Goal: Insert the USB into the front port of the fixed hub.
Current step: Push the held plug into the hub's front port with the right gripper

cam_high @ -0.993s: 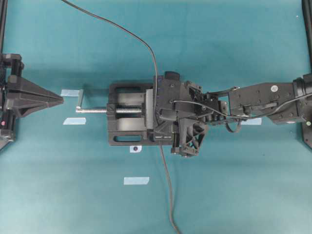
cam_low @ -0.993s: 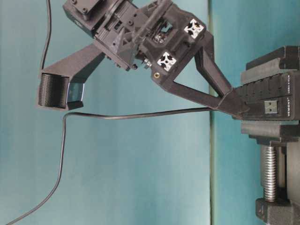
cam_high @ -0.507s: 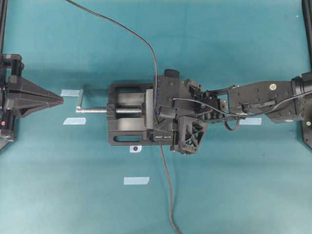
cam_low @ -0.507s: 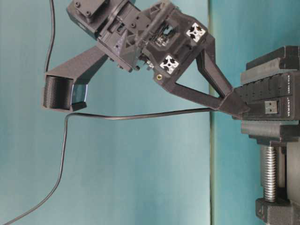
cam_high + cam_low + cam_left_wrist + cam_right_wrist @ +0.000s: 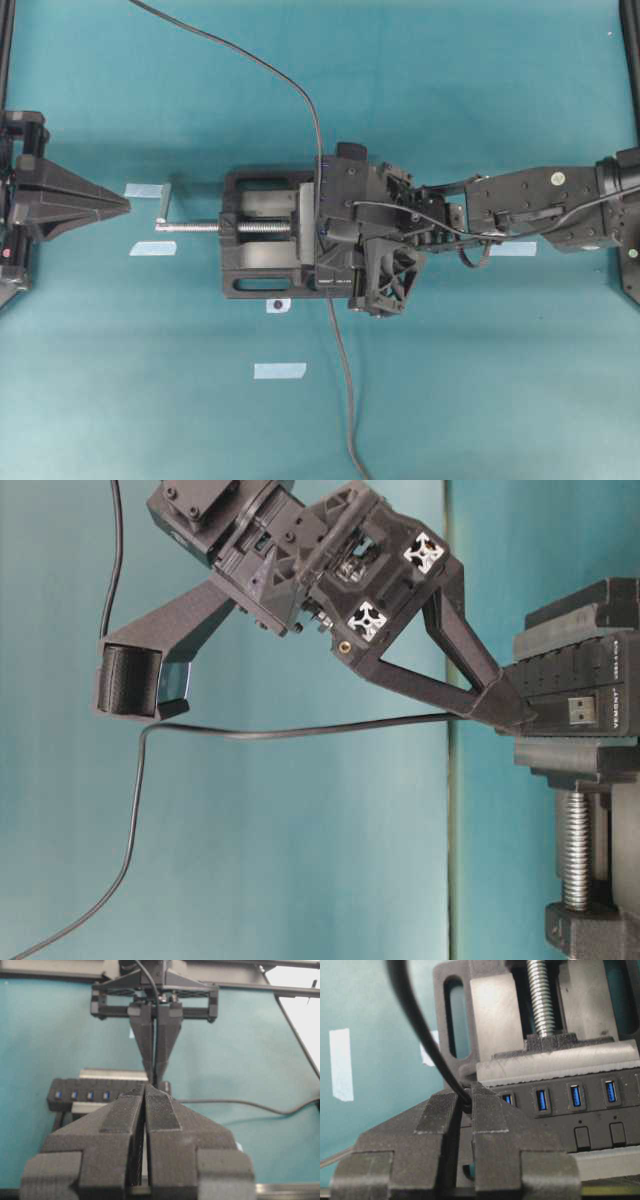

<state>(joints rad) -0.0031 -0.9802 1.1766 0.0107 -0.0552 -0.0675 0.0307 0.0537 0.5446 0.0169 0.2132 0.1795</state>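
Observation:
The fixed hub (image 5: 590, 1115) is a black bar with a row of blue ports, clamped in a black vise (image 5: 250, 270). My right gripper (image 5: 466, 1096) is shut on the USB (image 5: 467, 1105). Only a dark stub of the plug shows between the fingertips, at the hub's left end. Its thin dark cable (image 5: 412, 1020) leaves upward. In the table-level view the right gripper (image 5: 505, 708) has its tips against the near end of the hub (image 5: 565, 680), and the cable (image 5: 300, 730) trails away to the left. My left gripper (image 5: 125, 205) is shut and empty, far left of the vise.
The vise's silver screw and crank (image 5: 190, 227) point toward the left gripper. Pale tape strips (image 5: 279, 371) lie on the teal table. The cable (image 5: 340, 370) runs from the top edge, under the right gripper, to the bottom edge.
The right gripper, with the USB in it, has edged slightly closer to the hub's end. The left arm has not moved.

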